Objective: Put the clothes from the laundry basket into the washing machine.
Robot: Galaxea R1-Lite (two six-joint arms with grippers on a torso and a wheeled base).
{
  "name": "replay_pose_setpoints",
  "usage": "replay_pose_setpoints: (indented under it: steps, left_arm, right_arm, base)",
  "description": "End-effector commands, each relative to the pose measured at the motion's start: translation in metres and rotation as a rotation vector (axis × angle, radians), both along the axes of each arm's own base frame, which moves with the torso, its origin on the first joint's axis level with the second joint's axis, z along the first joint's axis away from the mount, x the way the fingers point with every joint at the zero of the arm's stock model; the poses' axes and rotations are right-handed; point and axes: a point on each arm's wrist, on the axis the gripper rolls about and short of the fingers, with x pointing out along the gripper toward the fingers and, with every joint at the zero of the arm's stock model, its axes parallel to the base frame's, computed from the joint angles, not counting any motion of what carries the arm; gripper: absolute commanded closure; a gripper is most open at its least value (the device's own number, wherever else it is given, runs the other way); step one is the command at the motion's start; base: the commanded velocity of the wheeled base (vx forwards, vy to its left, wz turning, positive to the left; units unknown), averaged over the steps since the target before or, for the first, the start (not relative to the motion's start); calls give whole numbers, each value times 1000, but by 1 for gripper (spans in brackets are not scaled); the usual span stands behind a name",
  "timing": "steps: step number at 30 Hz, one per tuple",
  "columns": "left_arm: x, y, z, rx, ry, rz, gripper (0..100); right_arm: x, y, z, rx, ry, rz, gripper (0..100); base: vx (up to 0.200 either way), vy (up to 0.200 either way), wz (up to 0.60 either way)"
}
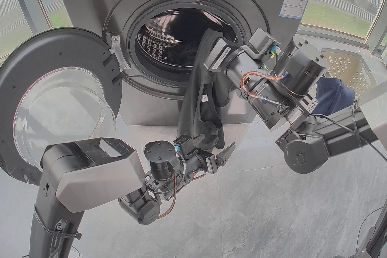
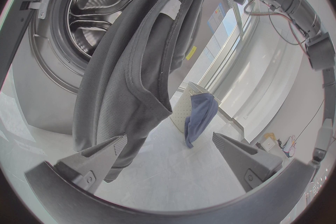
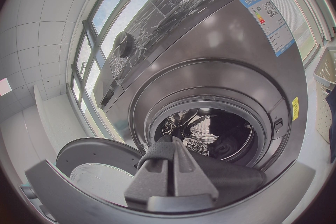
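Blk shirt [image 1: 201,109] is being pinched by fully closed R claw [image 3: 171,151], hanging lengthwise below it, drum [image 1: 173,41] just ahead; L claw [image 2: 168,136] gaping, empty.

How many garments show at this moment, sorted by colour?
Black garment: 1, hanging from the right gripper before the washing machine opening.
Blue garment: 1, draped over the laundry basket rim.
Total: 2. A dark shape in the drum is too unclear to count.
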Motion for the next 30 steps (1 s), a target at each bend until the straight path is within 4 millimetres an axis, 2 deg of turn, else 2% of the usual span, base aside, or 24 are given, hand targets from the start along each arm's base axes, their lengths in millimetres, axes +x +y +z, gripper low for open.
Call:
replay_pose_setpoints:
  steps: [1, 12, 22, 23, 30]
  left_arm:
    - [13, 1, -16, 14, -1, 43, 0]
    - [42, 6, -20, -19, -49, 143, 0]
    - [53, 9, -15, -46, -76, 200, 0]
    - [54, 9, -15, -47, -77, 205, 100]
    - [58, 13, -12, -56, -87, 226, 100]
  right_arm:
    - [0, 1, -2, -4, 4, 3, 100]
    - [-2, 2, -3, -2, 5, 8, 100]
    - [-4, 2, -6, 2, 0, 13, 100]
    - [-4, 2, -7, 2, 0, 13, 100]
    - [-3, -1, -7, 4, 0, 4, 100]
  base:
    - [0, 0, 0]
    - [0, 0, 0]
    - [0, 0, 0]
    - [0, 0, 0]
    - [0, 0, 0]
